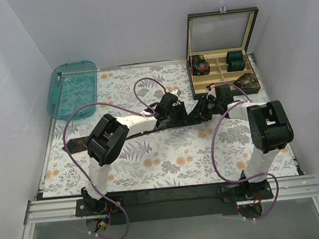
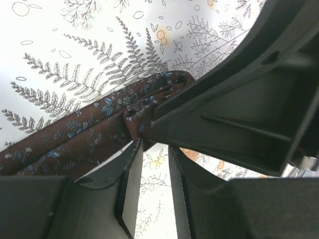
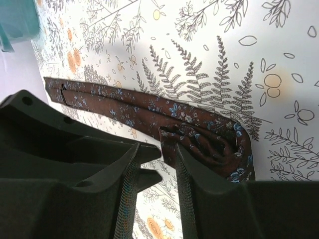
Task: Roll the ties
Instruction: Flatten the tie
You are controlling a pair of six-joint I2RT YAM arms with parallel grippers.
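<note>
Showing a dark brown fabric necktie with small pale blue specks [image 3: 124,107], which lies as a long narrow strip across the middle of a white tablecloth printed with ferns and orange flowers [image 1: 168,158]. The strip runs from the left side toward the right, where its end is folded back into a loose curl. Both arms reach to this right-hand end. The left gripper [image 2: 154,149] sits just left of the curl, its fingers set slightly apart; bare tablecloth shows through the gap, and the fold of the necktie touches one fingertip. The right gripper [image 3: 157,147] sits just right of the curl, close beside the left gripper. Its fingers also stand a little apart, with an edge of the fold at the mouth of the gap; whether they pinch it cannot be told. At the far right stands a black compartmented box with a raised glazed lid [image 1: 219,91], holding dark teal-green rolled bundles [image 1: 235,59] and other dark patterned rolls [image 1: 201,66]. A translucent teal plastic tray [image 1: 70,93] lies at the far left.
</note>
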